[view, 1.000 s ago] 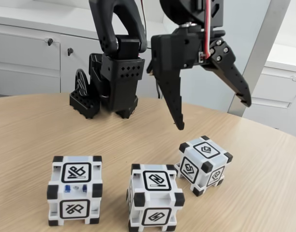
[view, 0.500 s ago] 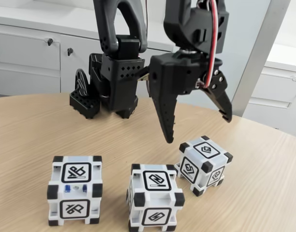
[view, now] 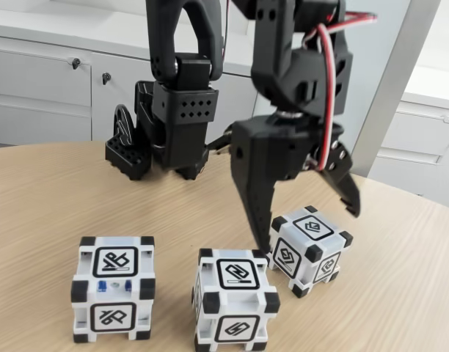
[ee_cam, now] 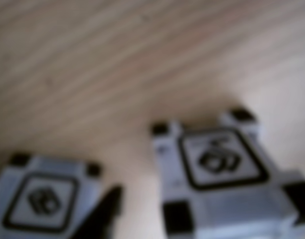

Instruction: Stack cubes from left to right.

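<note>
The fingers are spreading wide open and gripping nothing, straddling the right cube in the fixed view: the long near finger is pointing down into the narrow gap between that cube and the middle cube, its tip just at the top corner of the right one, while the far finger is hanging behind and to the right of it. In the blurred wrist view a dark finger tip is showing low between two cubes, the larger one to its right and another to its left. The risk, as I judge it, is that the gap is tight: if the near finger is lowering slightly off line, it could be landing on a black corner block and tipping or shoving the right cube, or nudging the middle one out of place. The right cube is also sitting turned at an angle on the counter, so closing on its corners rather than flat faces could be twisting it out of the grip. The left cube is standing well apart, out of harm's way.
</note>
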Robot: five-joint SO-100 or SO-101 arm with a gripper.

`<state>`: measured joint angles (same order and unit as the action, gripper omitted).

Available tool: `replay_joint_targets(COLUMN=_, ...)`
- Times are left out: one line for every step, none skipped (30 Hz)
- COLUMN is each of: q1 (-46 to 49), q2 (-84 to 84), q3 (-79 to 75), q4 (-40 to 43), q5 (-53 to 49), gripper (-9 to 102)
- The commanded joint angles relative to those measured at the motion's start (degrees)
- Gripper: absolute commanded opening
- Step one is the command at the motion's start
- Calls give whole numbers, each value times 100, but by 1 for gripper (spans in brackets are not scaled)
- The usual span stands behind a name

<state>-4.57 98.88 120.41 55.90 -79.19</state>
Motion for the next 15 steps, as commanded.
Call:
replay_joint_targets(q1=79, q2=-141, q3=-281, q4=-53, q5=-185, gripper=41)
replay_joint_targets(q1=88, q2=-185, q3=-281, q4=-53, q5=-220, gripper=40)
replay_joint_targets(q1=88, q2=-211, q3=-281, q4=-53, q5=-237, gripper=38)
replay_joint_targets(q1=88, q2=-220, q3=-281, q4=-53, q5=-246, gripper=36)
replay_joint_targets(q1=88, q2=-229, q3=-281, q4=-53, q5=-255, gripper=34)
replay_joint_targets(q1=88, q2=-229, q3=-281, q4=-62, q5=-255, gripper=32)
replay_joint_targets(q1=88, q2=-229, q3=-281, q4=-62, q5=-255, gripper=31)
replay_joint_targets(q1=88, q2=-229, q3=-281, q4=-62, q5=-255, gripper=29)
replay_joint_targets(q1=88, q2=-229, q3=-281, q4=-62, q5=-237, gripper=27)
replay_joint_targets(q1=88, q2=-229, q3=-281, q4=-62, q5=-237, gripper=26)
replay_joint_targets(q1=88, q2=-229, q3=-281, q4=-62, q5=-202, gripper=24)
replay_joint_targets(q1=88, q2=-229, q3=-281, q4=-62, q5=-176, gripper=22)
replay_joint_targets(q1=88, q2=-229, q3=-281, q4=-62, q5=-158, gripper=21)
replay_joint_targets(q1=88, q2=-229, q3=-281, q4=-62, q5=-141, gripper=20)
replay_joint_targets(q1=88, q2=-229, q3=-281, q4=-62, q5=-132, gripper=20)
